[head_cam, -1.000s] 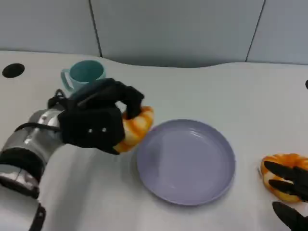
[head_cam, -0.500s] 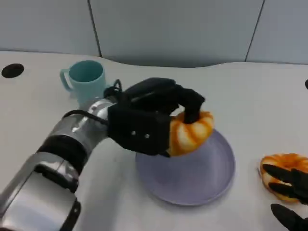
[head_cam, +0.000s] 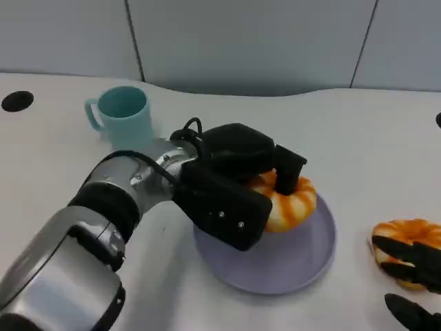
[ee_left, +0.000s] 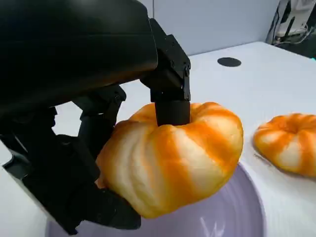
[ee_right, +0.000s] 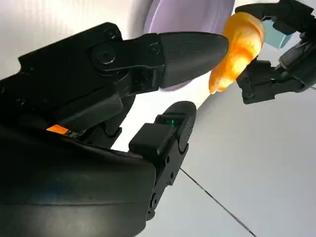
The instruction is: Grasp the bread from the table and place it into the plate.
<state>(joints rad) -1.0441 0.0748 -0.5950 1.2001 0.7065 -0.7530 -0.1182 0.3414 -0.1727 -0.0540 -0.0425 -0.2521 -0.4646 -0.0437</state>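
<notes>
The round, shallow lavender plate [head_cam: 303, 258] sits on the white table [head_cam: 358, 138], and everything else is placed from it. Over the plate's far part the robot's black left hand [head_cam: 238, 183] clamps a ring-shaped orange-and-cream striped bread [head_cam: 293, 203]. One finger [ee_left: 172, 94] presses down into the bread's centre hollow while the others wrap it from the side and below. In the left wrist view the bread [ee_left: 173, 155] hangs above the plate's purple floor [ee_left: 222, 222]; whether its underside touches cannot be told.

To the right of the plate, apart from its rim, a second striped orange bread ring [head_cam: 403, 238] lies on the table, with the black fingers of the right hand [head_cam: 412, 265] hovering above its near side — spread, not wrapped around it. In the right wrist view those fingers [ee_right: 168, 54] stand apart with nothing between them.

Beyond the plate to the left, well apart, stands a teal ceramic mug [head_cam: 122, 114], handle away from the plate — farther left, a small black round hole [head_cam: 17, 101] in the tabletop.
</notes>
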